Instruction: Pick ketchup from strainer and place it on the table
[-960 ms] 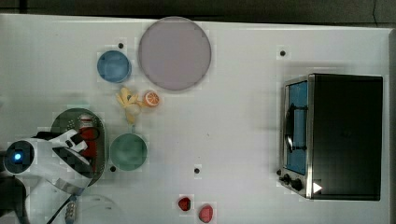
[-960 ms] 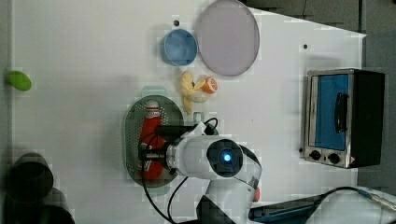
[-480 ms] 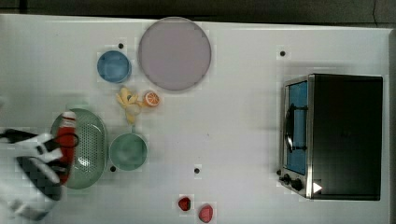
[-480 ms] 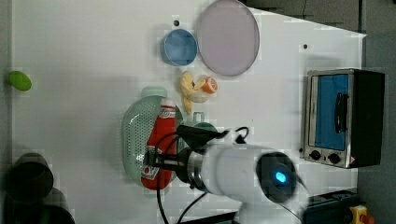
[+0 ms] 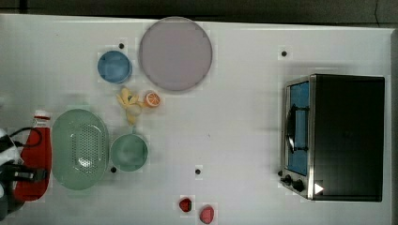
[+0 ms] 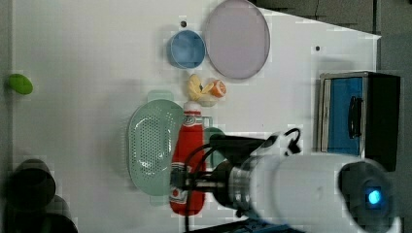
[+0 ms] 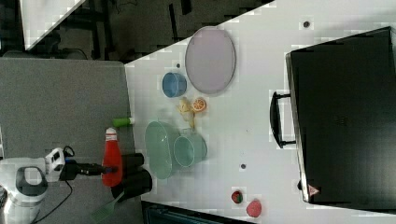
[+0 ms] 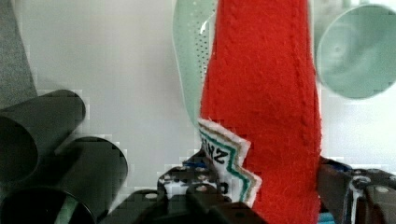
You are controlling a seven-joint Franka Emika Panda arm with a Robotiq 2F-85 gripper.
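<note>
While I hold the ketchup (image 8: 266,107) by its fat lower end, my jaws are clamped on its red fabric body, one on each side, near the label, with the white cap pointing away from me. It is out of the strainer (image 5: 80,149) and lifted: in the top view it sits just off the strainer's left rim, and in the right view it hangs at the end of my gripper (image 7: 103,170) high over the table (image 5: 244,122), with two dark cylinders (image 7: 133,173) off to one side.

That is the main worry. If I let go here, the bottle could fall back onto the strainer, so I judge I must first bring it over bare white surface. The body looks soft and plush, so my grip at one end may let the long neck sag or swing, and it could slip out during a quick move. A low sweep over the table might also clip the strainer's rim or the small green bowl (image 5: 129,152) just beside it.

My fingertips are largely buried behind the bottle, so I cannot see how deep the hold goes. The ketchup hangs well above the table.
</note>
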